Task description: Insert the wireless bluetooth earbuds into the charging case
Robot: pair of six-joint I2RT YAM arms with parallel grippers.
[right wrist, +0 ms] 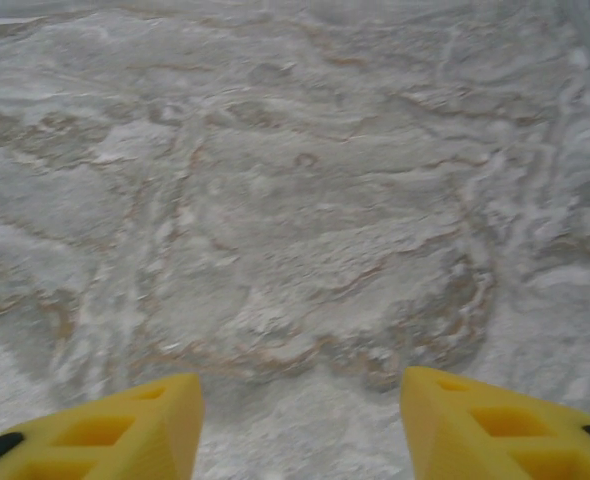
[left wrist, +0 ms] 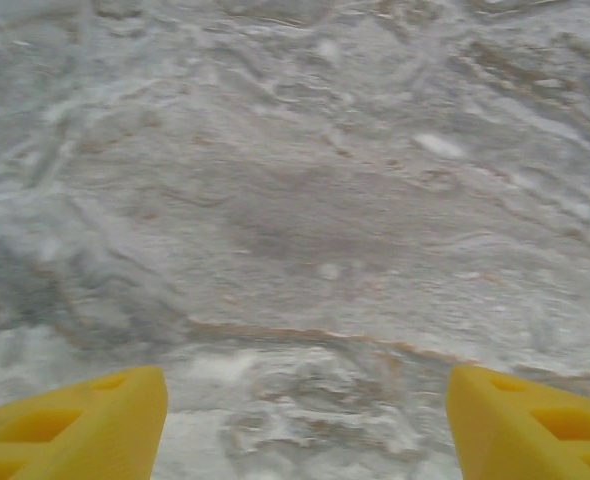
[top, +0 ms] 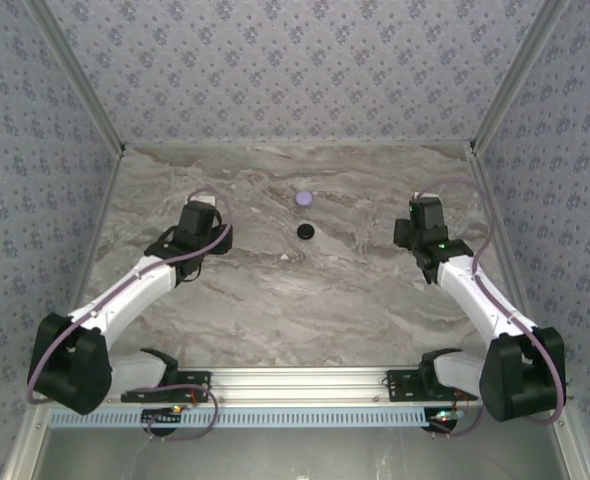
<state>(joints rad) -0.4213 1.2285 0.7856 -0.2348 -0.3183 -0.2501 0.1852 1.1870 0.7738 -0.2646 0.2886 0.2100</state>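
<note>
Two small round discs lie at the table's far middle, shaped like a closed charging case: a pale lavender one [top: 305, 198] and a black one [top: 305, 231] just in front of it. The wireless bluetooth earbuds are out of view. My left gripper [top: 199, 230] hovers well to the left of the discs. In the left wrist view its yellow fingers [left wrist: 95, 425] stand wide apart over bare marble, so the left gripper [left wrist: 305, 388] is open and holds nothing. My right gripper [top: 422, 234] hangs to the right of the discs. The right gripper [right wrist: 300, 385] is open too, with nothing between its fingers.
The marble table [top: 295, 300] is boxed in by patterned walls at the back [top: 295, 70] and on both sides. An aluminium rail [top: 295, 385] carrying the arm bases runs along the near edge.
</note>
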